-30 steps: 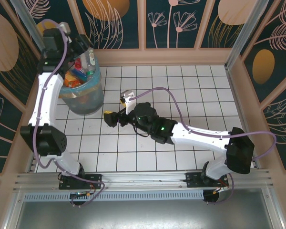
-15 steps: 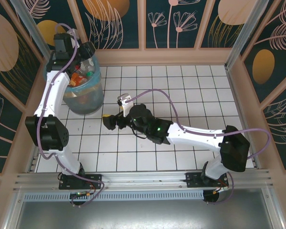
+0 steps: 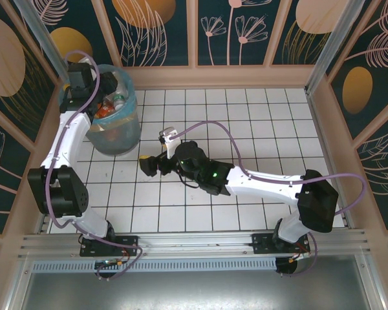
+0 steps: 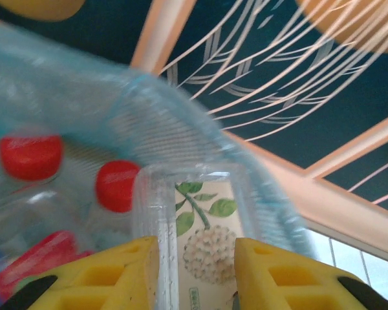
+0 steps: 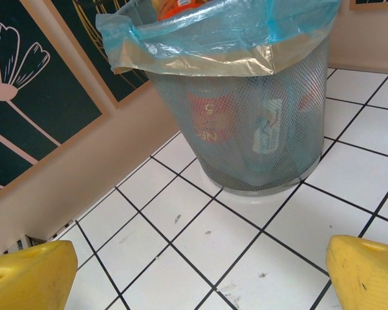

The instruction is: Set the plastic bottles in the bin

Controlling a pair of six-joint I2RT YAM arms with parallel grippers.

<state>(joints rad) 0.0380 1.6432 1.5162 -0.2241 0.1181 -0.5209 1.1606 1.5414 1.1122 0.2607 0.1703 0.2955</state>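
Observation:
The bin (image 3: 121, 139), grey mesh lined with a light-blue bag, stands at the table's far left with several plastic bottles (image 3: 108, 107) piled inside. My left gripper (image 3: 96, 95) hangs over the middle of the bin's opening. In the left wrist view its yellow fingers (image 4: 116, 271) are shut on a clear plastic bottle (image 4: 207, 219) with a cream fruit label, above two red-capped bottles (image 4: 118, 186). My right gripper (image 3: 150, 164) hovers above the tiles just right of the bin, open and empty. In the right wrist view the bin (image 5: 246, 129) is ahead of the right gripper (image 5: 197, 278).
The bag's rim (image 4: 181, 123) is close around the held bottle. Red and blue labelled bottles (image 5: 210, 126) show through the mesh. A beige wall (image 5: 64, 181) runs along the left behind the bin. White tiles (image 3: 258, 129) spread to the right.
The left gripper has come down over the bin's opening, bottle now between the fingers. The right gripper sank a little, then stayed.

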